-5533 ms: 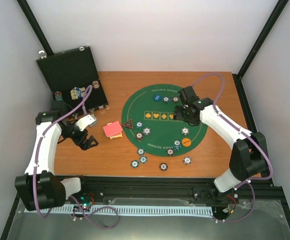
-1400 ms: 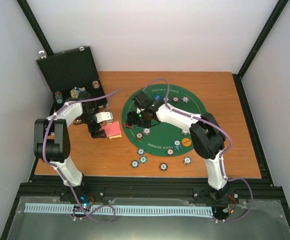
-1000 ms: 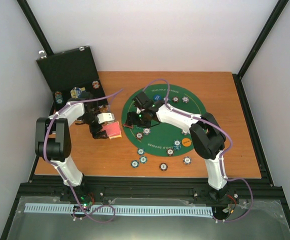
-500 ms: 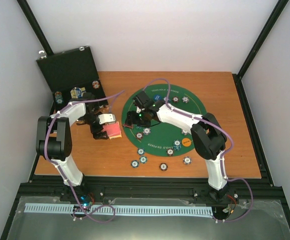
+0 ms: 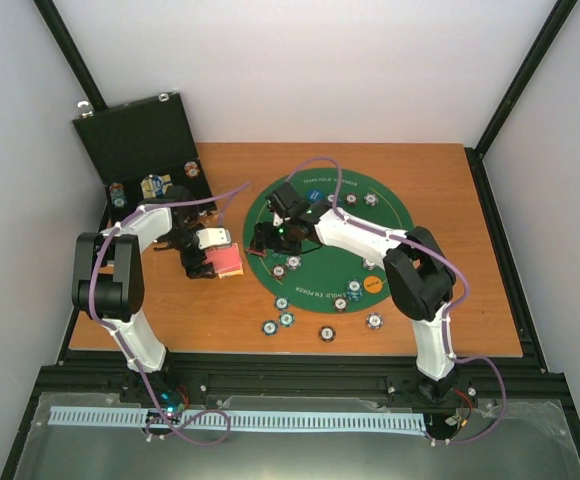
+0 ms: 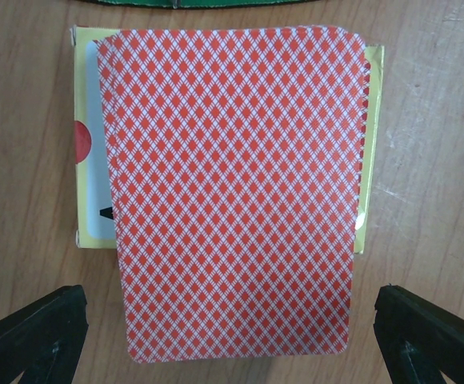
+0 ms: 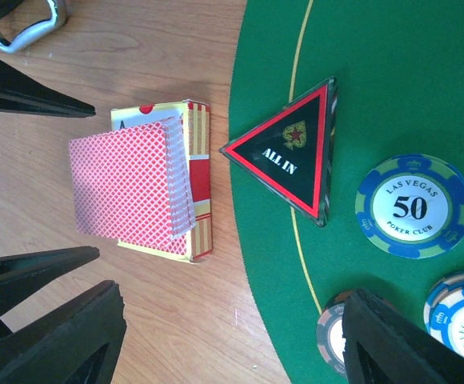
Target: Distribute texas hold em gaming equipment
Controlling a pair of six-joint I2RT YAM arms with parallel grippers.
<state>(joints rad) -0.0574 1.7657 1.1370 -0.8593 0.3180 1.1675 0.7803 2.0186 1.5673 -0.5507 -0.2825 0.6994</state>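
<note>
1. cards (image 6: pixel 232 200): backs in a red-and-white diamond lattice, no border.
2. box (image 6: pixel 88 160) under them: yellow edges, white face with a red spot and a bit of black; the right wrist view shows a red band on its side.
3. triangle (image 7: pixel 292 152): black, red edge line, white "ALL IN", small gold-and-red emblem.
4. chip (image 7: pixel 412 206): blue rim with paler stripes, white centre, black "50".
5. mat (image 7: pixel 392 72): green felt, thin yellow line near the edge.
6. orange button (image 5: pixel 373 284): plain orange.
7. blue button (image 5: pixel 313 194): blue.
8. desk (image 7: pixel 184 48): orange-brown wood grain.
9. case (image 5: pixel 135 140): black.
10. arms (image 5: pixel 352 232): white, black joints, purple cables.
</note>
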